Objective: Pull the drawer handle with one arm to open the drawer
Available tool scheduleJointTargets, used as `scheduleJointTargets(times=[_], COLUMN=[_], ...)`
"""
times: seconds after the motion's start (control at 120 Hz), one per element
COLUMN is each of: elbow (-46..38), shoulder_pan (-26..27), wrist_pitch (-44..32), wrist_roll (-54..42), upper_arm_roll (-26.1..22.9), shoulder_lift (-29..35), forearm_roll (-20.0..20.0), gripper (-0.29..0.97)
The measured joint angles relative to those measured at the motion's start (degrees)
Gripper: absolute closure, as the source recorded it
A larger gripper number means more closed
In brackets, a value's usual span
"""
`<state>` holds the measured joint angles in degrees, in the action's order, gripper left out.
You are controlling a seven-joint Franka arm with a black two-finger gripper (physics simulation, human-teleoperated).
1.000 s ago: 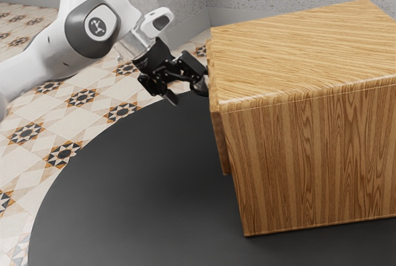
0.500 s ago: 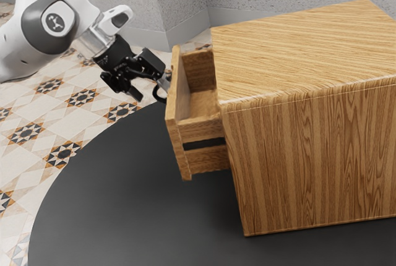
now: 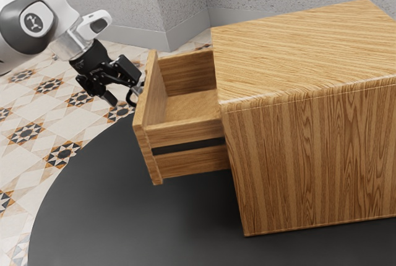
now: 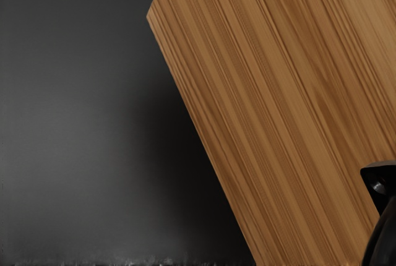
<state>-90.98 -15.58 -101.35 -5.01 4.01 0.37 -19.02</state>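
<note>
Drawer [image 3: 179,131] has slid further out of the cabinet [image 3: 297,93] over the black bench [image 3: 117,216], now well open. Tool [image 3: 125,91] sits right at its handle [image 3: 132,98]; can't tell whether it's actually clamped on.

No words or numbers can be read; a white emblem [image 3: 29,22] marks the arm's grey joint cap [image 3: 15,38].

The drawer front [image 3: 148,90] hides most of the handle [image 3: 132,96], at its nine o'clock. The arm [image 3: 28,21] is cut off at the exterior view's ten o'clock edge, the cabinet [image 3: 297,93] at three o'clock.
</note>
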Motion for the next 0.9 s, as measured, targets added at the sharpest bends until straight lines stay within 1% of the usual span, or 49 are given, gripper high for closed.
scheduleJointTargets(times=[0.133, 0.333, 0.442, 0.633, 0.775, 0.9], elbow=[-0.01, -0.03, -0.02, 0.1, 0.07, 0.04], shoulder_pan=[-0.59, 0.6, 2.26, 3.73, 6.38, 7.17], wrist_pitch=[1.06, 2.45, 2.87, 3.17, 3.26, 3.28], wrist_roll=[-1.04, -2.95, -4.05, -5.9, -7.38, -8.65], upper_arm_roll=[0.28, 3.33, 5.59, 7.62, 10.8, 11.7], shoulder_lift=[0.56, 0.75, 0.76, 0.79, 0.82, 0.81], forearm_roll=[0.61, 1.15, 1.67, 2.71, 3.08, 3.34], gripper=[0.0, 0.0, 0.0, 0.0, 0.0, 0.0])
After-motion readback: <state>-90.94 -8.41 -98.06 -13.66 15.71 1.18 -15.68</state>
